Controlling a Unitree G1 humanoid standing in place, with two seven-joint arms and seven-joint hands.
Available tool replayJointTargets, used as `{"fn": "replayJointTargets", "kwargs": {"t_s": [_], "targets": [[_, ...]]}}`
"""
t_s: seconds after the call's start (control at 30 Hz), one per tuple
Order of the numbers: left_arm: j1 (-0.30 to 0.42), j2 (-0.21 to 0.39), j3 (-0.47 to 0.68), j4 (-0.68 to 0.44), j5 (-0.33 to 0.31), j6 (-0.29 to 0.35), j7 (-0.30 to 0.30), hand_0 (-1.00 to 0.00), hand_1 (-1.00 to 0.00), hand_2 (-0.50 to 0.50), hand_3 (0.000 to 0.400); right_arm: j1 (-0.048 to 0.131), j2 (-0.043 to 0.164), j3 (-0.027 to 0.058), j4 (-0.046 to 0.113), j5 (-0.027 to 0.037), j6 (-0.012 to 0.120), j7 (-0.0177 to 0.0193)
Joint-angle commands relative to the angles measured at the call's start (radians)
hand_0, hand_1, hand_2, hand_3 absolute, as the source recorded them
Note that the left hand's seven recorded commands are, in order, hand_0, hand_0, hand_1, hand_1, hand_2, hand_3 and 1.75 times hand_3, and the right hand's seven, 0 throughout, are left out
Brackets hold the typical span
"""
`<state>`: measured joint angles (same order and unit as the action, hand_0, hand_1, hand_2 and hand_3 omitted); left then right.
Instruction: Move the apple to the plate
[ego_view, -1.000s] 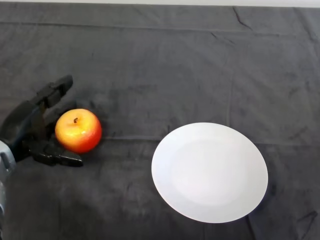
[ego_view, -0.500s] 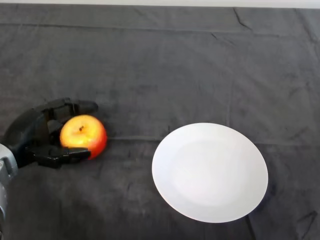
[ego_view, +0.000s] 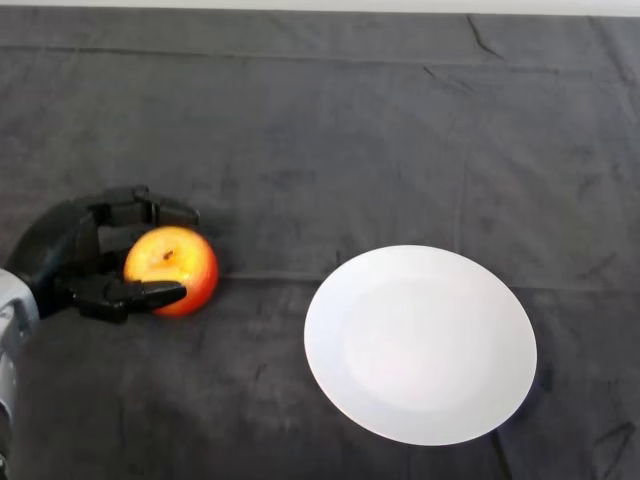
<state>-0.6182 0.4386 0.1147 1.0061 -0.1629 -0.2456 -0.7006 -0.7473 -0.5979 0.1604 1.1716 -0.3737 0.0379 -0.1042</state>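
Observation:
A red and yellow apple (ego_view: 178, 268) sits on the dark cloth at the left. My black left hand (ego_view: 70, 255) is curled round it, fingers over its far side and thumb along its near side. A white round plate (ego_view: 420, 343) lies on the cloth to the right of the apple, about a hand's width away, with nothing on it.
The dark wrinkled cloth (ego_view: 330, 130) covers the whole table. A pale strip of the table's far edge (ego_view: 320, 5) shows along the top.
My fingers were spread open behind the apple; they have closed round it. The apple has shifted slightly to the right. The plate has not moved.

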Motion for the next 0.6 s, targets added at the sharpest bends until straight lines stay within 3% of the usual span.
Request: {"fn": "replayJointTargets", "kwargs": {"t_s": [0.03,0.37,0.6], "targets": [[-0.023,0.005,-0.018,-0.072,0.031,-0.002,0.019,-1.00,-1.00,0.00,0.400,0.024,-0.008,-0.0091,-0.013,0.0079,0.011,0.0027],[0.010,-0.038,-0.005,-0.234,0.027,-0.091,0.114,-1.00,-1.00,0.00,0.400,0.027,-0.009,-0.0097,-0.018,0.0086,0.013,0.0032],[0.039,-0.099,-0.035,-0.366,0.042,-0.115,0.198,-1.00,-1.00,0.00,0.400,0.030,-0.009,-0.0104,-0.023,0.0092,0.015,0.0038]]}}
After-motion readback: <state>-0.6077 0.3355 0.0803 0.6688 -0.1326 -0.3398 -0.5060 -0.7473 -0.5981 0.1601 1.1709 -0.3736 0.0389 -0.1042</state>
